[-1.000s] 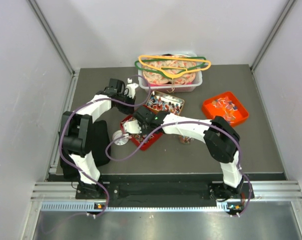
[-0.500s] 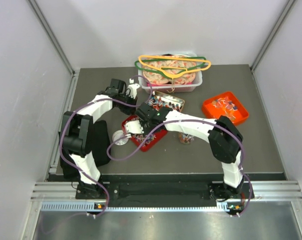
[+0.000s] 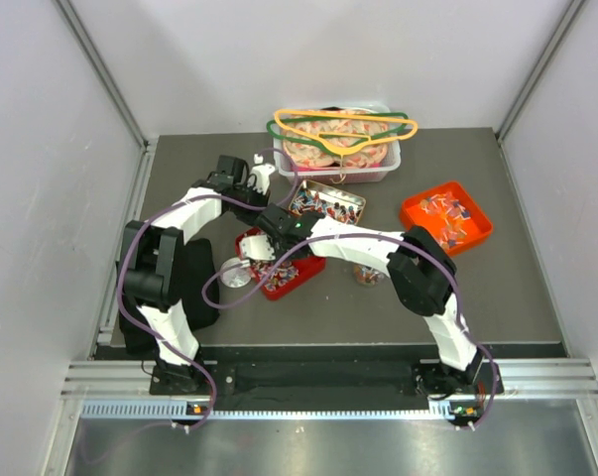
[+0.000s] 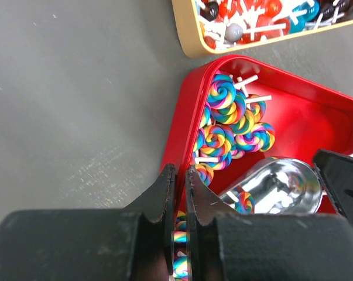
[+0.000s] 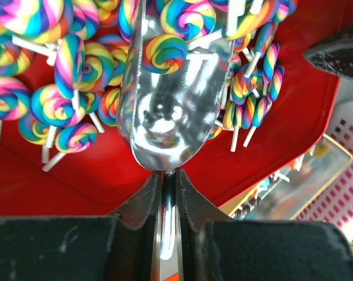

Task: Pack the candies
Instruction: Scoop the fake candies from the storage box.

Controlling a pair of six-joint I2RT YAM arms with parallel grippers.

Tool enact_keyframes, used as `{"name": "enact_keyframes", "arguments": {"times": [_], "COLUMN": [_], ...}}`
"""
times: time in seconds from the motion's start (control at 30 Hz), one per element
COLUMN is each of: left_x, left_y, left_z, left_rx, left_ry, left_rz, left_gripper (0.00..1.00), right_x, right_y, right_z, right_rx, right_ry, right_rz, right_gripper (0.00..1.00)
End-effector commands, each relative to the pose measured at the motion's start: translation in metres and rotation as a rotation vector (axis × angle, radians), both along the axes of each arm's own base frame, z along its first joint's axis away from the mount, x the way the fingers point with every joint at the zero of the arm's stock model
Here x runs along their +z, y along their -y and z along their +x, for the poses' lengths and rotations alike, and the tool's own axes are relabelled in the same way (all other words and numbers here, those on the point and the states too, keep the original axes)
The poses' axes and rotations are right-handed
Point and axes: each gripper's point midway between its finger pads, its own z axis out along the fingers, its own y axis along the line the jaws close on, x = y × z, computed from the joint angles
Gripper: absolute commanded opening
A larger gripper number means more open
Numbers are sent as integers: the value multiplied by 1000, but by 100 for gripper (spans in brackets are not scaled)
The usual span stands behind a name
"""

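Right end effector: clamping scoop handle, bowl digging into candies.
Left end effector: sitting near-closed on tray rim; probably bracing it.

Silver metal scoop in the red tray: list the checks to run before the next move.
1. Right gripper shut on silver metal scoop handle: ok.
2. Scoop loaded: not ok, only a few rainbow swirl lollipops, in its bowl and at its lip.
3. Scoop inside shallow red tray: ok.
4. Left gripper steadying tray: ok, shut on its rim.
5. Room in gold rectangular tin: cannot tell.
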Motion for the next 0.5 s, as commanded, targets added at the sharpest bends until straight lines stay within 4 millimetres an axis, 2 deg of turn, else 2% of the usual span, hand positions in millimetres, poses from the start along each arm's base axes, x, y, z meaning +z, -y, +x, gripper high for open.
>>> {"name": "enact_keyframes", "arguments": {"times": [0.0,0.07,0.23,0.37,0.47], "left_x": [90,89,87,85,86], "left_y": [36,33,30,27,28], "left_z": [38,39,43,46,48], "left_rx": [-27,-7,26,46,55], "left_ry": [275,278,291,299,302], "left_rz": [-175,-163,-155,-138,-132], "left_gripper": [0,0,0,0,0], "right_x": [21,43,78,85,79], "right_y": [-28,-23,-18,-24,-37], "right_z": [-11,-2,12,14,1], "right_rx": [-12,-49,-145,-193,-164], "right_ry": [7,63,189,279,283], "right_rz": [97,117,176,176,182], "right_gripper": [0,0,0,0,0]}}
